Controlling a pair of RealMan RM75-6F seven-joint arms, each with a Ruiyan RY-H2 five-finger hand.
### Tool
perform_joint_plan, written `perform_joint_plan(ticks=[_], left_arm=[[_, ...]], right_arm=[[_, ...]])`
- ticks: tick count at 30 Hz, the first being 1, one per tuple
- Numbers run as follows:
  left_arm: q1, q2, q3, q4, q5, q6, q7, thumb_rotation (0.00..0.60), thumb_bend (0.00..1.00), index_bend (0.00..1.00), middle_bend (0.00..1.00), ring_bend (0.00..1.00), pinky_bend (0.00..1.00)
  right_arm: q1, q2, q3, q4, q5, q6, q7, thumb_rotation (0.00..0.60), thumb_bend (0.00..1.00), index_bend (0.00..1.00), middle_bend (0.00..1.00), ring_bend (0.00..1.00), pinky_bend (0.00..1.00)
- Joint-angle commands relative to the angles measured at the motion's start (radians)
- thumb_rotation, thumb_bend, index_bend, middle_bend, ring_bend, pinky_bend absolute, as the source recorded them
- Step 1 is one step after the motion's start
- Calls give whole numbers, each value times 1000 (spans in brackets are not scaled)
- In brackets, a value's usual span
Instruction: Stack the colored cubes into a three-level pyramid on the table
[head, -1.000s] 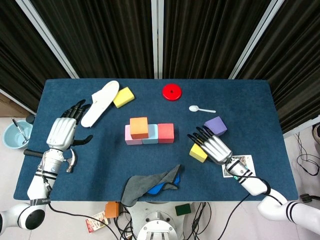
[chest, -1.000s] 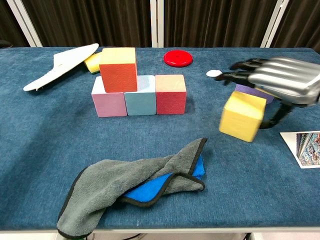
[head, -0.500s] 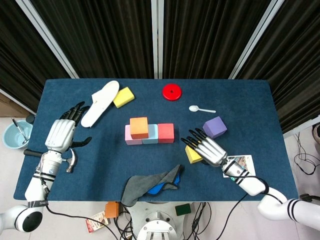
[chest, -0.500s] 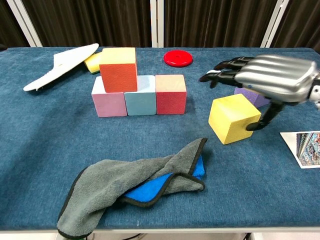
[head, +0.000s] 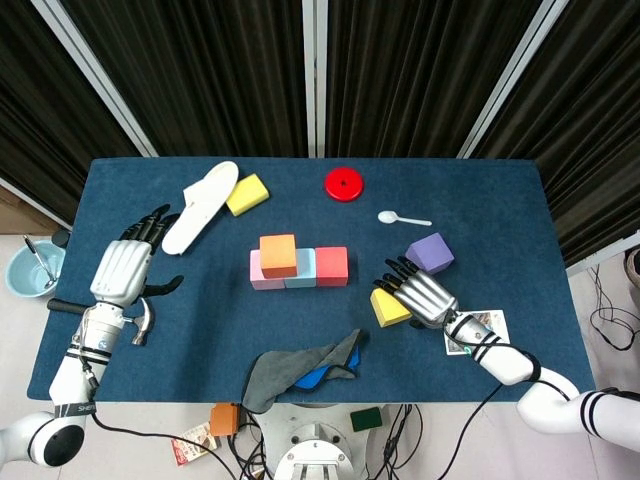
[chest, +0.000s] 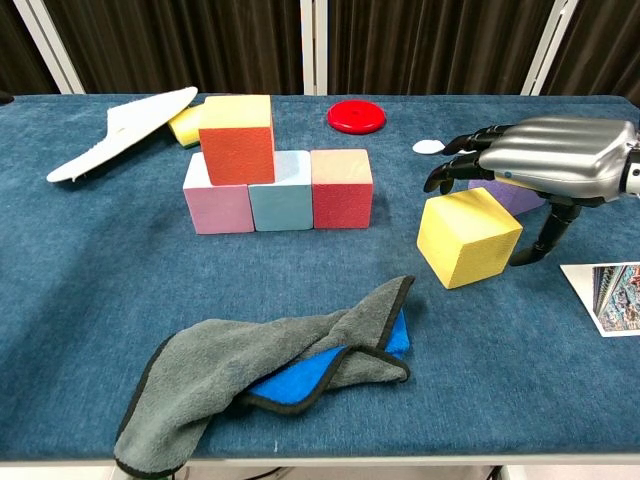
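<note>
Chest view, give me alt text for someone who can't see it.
The robot's right hand hovers just above a tilted yellow cube on the blue table. To its left, pink, light blue and red cubes form a row, with an orange cube stacked on top.

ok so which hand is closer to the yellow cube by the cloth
Right. The right hand hovers just over the yellow cube, fingers spread above its top. The left hand is far across the table, beyond the stacked cubes, near the hammer.
</note>
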Motion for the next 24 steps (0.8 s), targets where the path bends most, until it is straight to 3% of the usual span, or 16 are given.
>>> perform_joint_plan(ticks=[1, 7, 14, 19, 24], left_arm=[[1, -1, -3, 1, 1, -1, -1, 593, 172, 113, 39, 94, 189], [3, -2, -8, 5, 3, -8, -1, 593, 172, 113, 40, 94, 190], [8, -2, -7, 15, 4, -13, 5, 594, 172, 113, 40, 94, 189], [16, 2, -3, 16, 12, -10, 5, 595, 172, 113, 40, 94, 189], [28, 6, -3, 11, 20, 1, -2, 592, 172, 113, 40, 94, 189]], right_arm=[[3, -2, 2, 5, 11, -3, 2, 600, 26, 185, 211, 41, 109], [14, -16, 2, 20, 28, -15, 17, 600, 32, 211, 234, 42, 109], [1, -20, 13, 15, 43, 31, 16, 600, 151, 417, 399, 112, 124], [-25, 54, 69, -94, 110, 95, 20, 600, 153, 493, 448, 158, 151], [10, 135, 163, -224, 296, 45, -60, 600, 159, 496, 454, 168, 155]])
